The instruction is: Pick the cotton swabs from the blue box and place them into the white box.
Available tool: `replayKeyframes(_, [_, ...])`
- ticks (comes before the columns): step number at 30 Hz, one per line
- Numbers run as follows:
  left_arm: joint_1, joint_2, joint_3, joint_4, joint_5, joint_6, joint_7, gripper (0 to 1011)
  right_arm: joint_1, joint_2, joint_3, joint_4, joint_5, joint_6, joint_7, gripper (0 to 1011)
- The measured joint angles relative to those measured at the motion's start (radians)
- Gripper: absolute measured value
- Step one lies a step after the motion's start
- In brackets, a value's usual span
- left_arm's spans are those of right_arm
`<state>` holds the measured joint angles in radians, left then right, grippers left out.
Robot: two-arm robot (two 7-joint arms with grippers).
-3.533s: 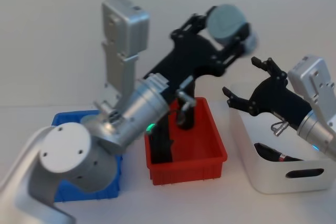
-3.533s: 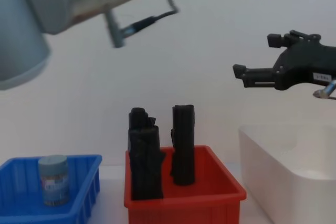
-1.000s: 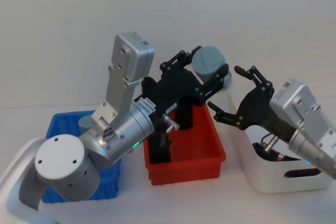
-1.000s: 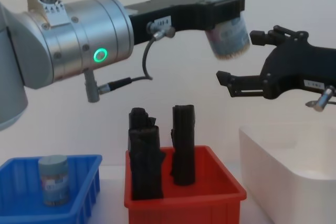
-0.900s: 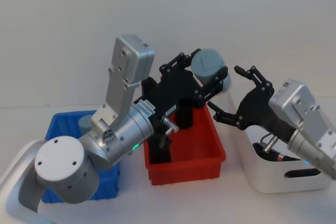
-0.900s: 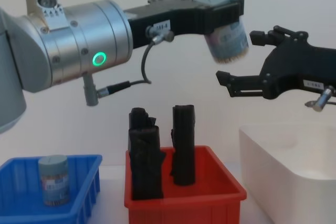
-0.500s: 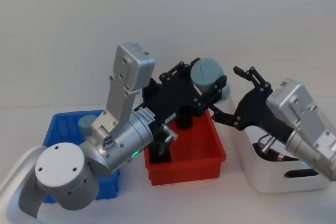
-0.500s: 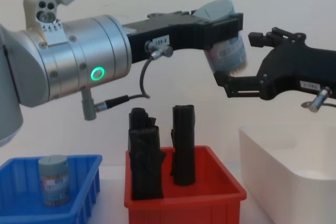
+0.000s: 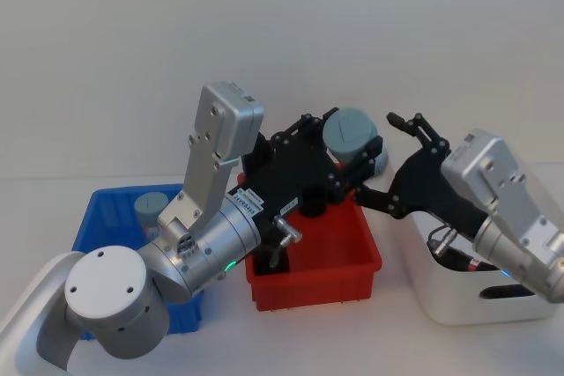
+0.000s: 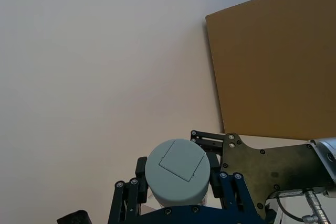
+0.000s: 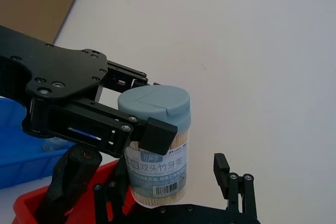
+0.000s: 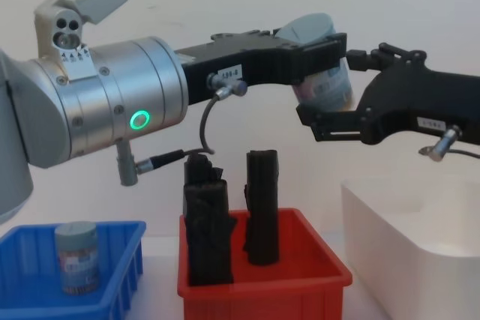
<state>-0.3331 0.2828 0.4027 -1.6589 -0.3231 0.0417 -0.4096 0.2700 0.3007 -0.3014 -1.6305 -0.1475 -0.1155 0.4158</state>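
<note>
My left gripper (image 9: 349, 147) is shut on a cotton swab jar (image 9: 351, 133) with a grey-blue lid, held in the air over the far right end of the red bin. My right gripper (image 9: 379, 158) is open, and its fingers reach in around the same jar (image 12: 321, 74) from the right, one on each side. Whether they touch it I cannot tell. The jar's label and swabs (image 11: 155, 142) show in the right wrist view, its lid (image 10: 177, 173) in the left wrist view. Another jar (image 12: 77, 257) stands in the blue box (image 12: 120, 228). The white box (image 9: 454, 295) sits at the right.
The red bin (image 12: 262, 284) stands between the blue box (image 9: 95, 217) and the white box (image 12: 382, 231) and holds tall black rolls (image 12: 262, 204). A dark object (image 9: 451, 254) lies inside the white box. My left arm's silver body spans the blue box and the red bin.
My left gripper has come down from high up with the jar. My right gripper has moved left until its open fingers span the jar.
</note>
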Motion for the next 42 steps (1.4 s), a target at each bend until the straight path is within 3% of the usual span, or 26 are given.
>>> replayKeyframes(15, [0.003,0.001,0.001,0.014,-0.026,-0.022,-0.017,671,0.02,-0.015,-0.009,0.028,-0.007,0.017,0.005,1000])
replayKeyframes(23, [0.004,0.001,0.001,0.017,-0.032,-0.029,-0.02,671,0.023,-0.018,-0.012,0.034,-0.009,0.021,0.008,835])
replayKeyframes(30, [0.004,0.001,0.001,0.019,-0.035,-0.031,-0.022,671,0.025,-0.02,-0.012,0.037,-0.01,0.023,0.009,633])
replayKeyframes(42, [0.005,0.001,0.001,0.02,-0.037,-0.033,-0.023,671,0.027,-0.021,-0.013,0.039,-0.01,0.024,0.009,633])
